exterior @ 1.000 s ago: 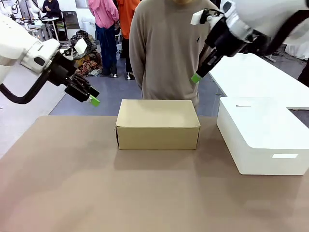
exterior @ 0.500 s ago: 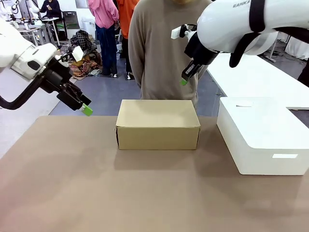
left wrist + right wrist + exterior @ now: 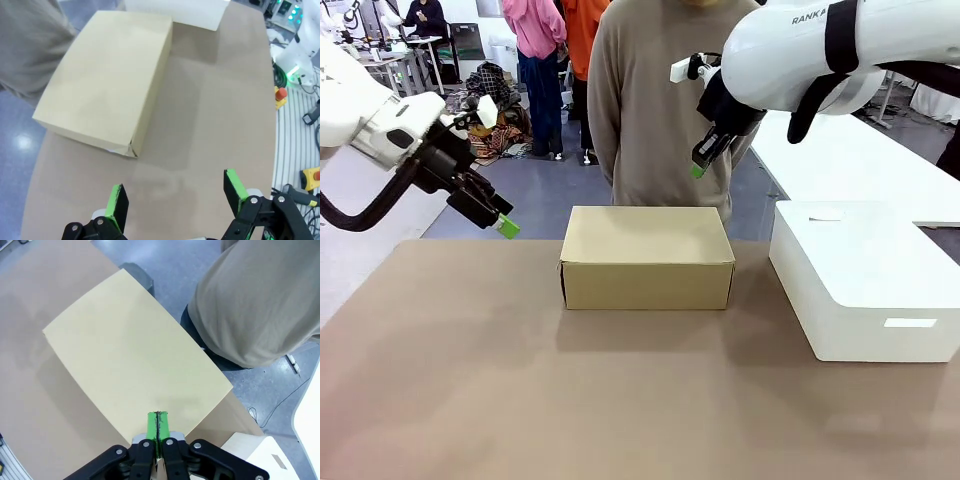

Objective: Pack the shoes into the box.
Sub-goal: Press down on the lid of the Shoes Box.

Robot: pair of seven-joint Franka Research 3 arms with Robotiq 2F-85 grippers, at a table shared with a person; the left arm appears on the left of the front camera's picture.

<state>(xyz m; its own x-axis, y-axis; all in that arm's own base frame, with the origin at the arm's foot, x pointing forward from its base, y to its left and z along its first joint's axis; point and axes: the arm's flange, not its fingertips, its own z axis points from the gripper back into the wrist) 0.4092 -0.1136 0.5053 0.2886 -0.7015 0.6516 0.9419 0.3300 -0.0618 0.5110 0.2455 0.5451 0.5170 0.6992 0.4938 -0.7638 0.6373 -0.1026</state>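
The cardboard shoebox [image 3: 647, 256] sits with its lid down at frame centre. The left pincer [image 3: 507, 226] is wide open and empty; the right pincer [image 3: 698, 169] is fully closed and empty. Next, I think the lid must be lifted.

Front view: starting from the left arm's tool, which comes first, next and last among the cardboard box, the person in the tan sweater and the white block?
From the left tool, open and empty:
1. Cardboard box, mid-table, lid shut.
2. Person, behind the box.
3. White block, far right.

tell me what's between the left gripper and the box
Nothing: in the left wrist view, only bare brown table lies between the open left gripper and the closed box.
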